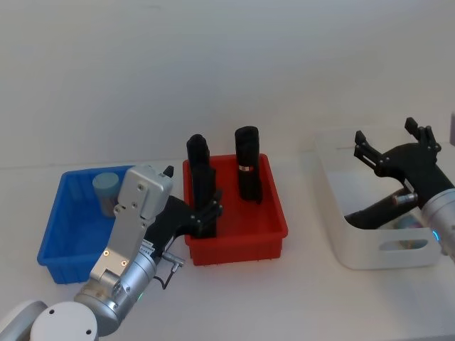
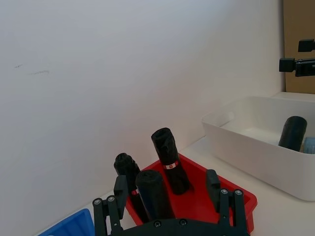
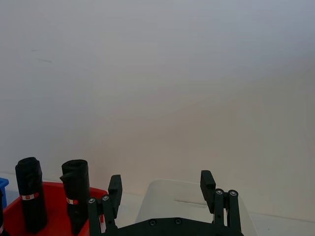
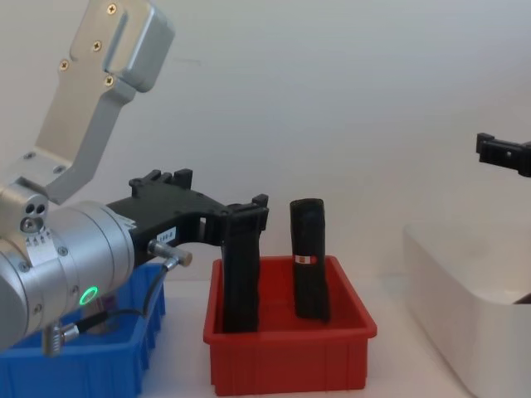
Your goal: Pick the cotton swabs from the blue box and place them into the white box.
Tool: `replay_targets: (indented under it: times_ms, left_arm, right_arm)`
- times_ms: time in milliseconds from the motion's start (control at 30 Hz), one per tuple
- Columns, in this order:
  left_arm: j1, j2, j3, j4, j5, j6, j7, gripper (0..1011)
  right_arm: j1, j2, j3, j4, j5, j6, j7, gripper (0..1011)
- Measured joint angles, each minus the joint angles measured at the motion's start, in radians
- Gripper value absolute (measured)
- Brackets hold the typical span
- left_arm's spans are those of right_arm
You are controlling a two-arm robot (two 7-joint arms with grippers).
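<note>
The left gripper is hovering at the near-left corner of the red bin, its fingers spread and holding nothing; in the left wrist view they are framing the black cylinders, not the task's thing. One swab jar is standing upright in the blue box, at its far end, long axis vertical, pale lid on top. The jar is lying to the left of and behind the left fingertips, so the gripper is pointing away from it, toward the red bin. The right gripper is hanging above the white box with its fingers spread and empty. The white box is holding a black cylinder lying tilted, and a pale blue item beside it, too little seen to identify. Judgement: the left arm is the nearer to the jar, and the coming move is turning on swinging that gripper leftward over the blue box and descending along the jar's vertical axis; the blue box's wall beside the jar is leaving limited finger clearance.
</note>
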Motion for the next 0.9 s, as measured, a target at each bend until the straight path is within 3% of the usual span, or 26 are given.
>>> replay_targets:
  times_ms: [900]
  left_arm:
    - [0.000, 0.000, 0.000, 0.000, 0.000, 0.000, 0.000, 1003]
  right_arm:
    - [-0.003, 0.001, 0.002, -0.002, 0.000, 0.001, 0.001, 1001]
